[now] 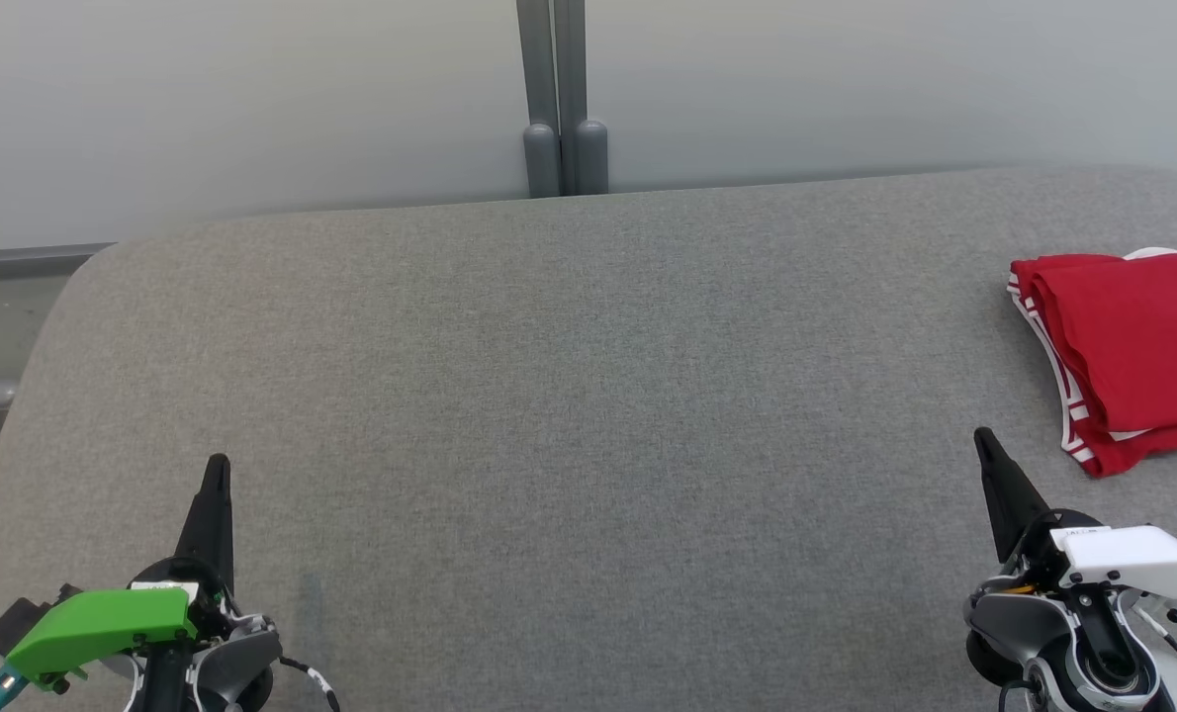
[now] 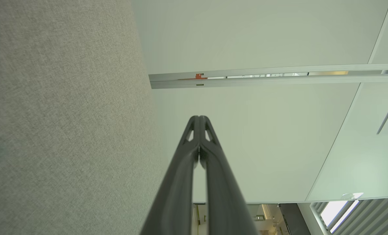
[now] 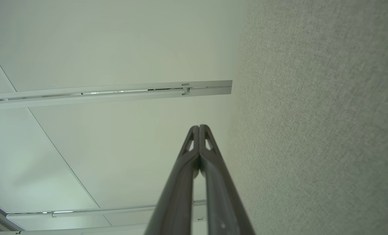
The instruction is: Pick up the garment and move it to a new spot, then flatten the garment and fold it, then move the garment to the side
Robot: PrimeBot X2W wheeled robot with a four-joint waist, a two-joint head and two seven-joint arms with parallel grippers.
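Resting both arms near me: left gripper (image 1: 218, 465) and right gripper (image 1: 982, 437) pressed together, empty; folded red garment (image 1: 1132, 346) lies far right on the grey table (image 1: 588, 396).

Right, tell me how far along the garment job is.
Done: the red garment lies folded, white-striped trim showing, at the right side of the grey fabric surface, so folding and moving aside look finished. In hand: nothing; the left gripper and right gripper are both shut and empty, apart from it. Left: seemingly nothing.
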